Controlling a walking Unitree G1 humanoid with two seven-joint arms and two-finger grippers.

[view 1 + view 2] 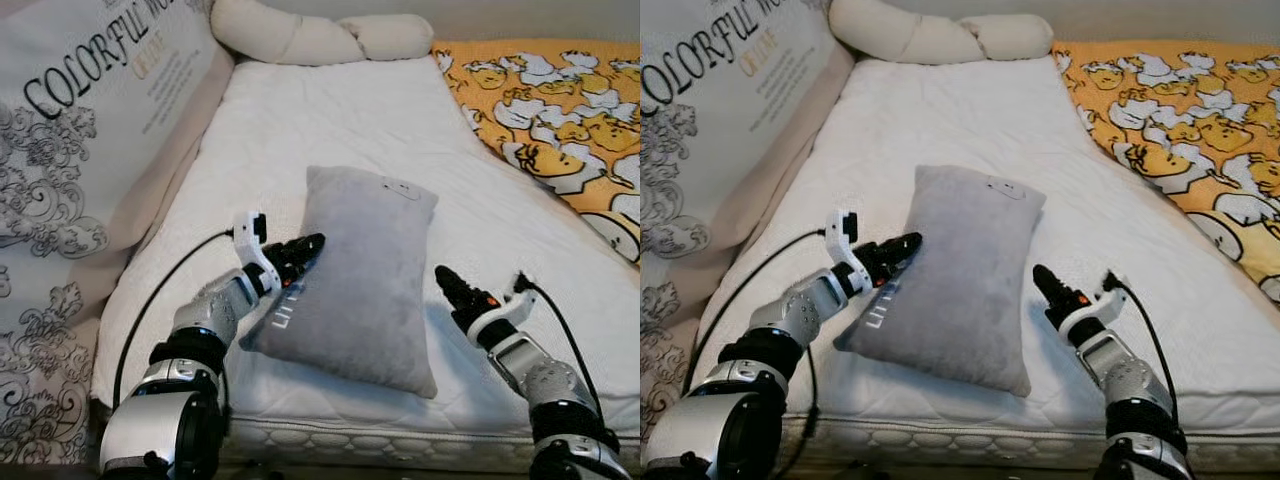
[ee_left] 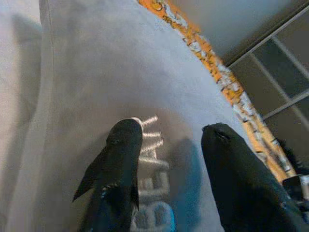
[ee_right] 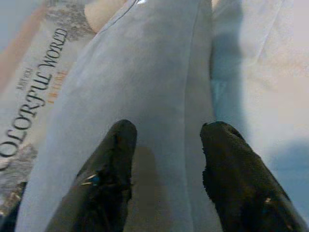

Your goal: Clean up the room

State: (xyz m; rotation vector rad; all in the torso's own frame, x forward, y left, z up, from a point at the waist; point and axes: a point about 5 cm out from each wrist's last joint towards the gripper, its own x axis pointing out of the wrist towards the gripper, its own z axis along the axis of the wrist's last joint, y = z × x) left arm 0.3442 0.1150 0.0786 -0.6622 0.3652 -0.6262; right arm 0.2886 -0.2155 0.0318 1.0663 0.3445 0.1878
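Note:
A grey rectangular pillow [image 1: 365, 280] with pale lettering lies flat on the white mattress [image 1: 330, 110], near its front edge. My left gripper [image 1: 305, 250] rests against the pillow's left side, just above the lettering. In the left wrist view its fingers [image 2: 120, 159] stand apart over the grey fabric and printed letters. My right gripper [image 1: 445, 283] hovers just right of the pillow's lower right side, a small gap away. In the right wrist view its fingers [image 3: 227, 164] are spread, with the pillow's edge in front of them. Neither gripper holds anything.
A large printed cushion [image 1: 80, 130] reading "COLORFUL" leans along the left side. A cream bolster [image 1: 320, 35] lies at the far end. An orange duck-print blanket [image 1: 560, 110] covers the right side. The mattress's front edge [image 1: 400, 435] is close below my arms.

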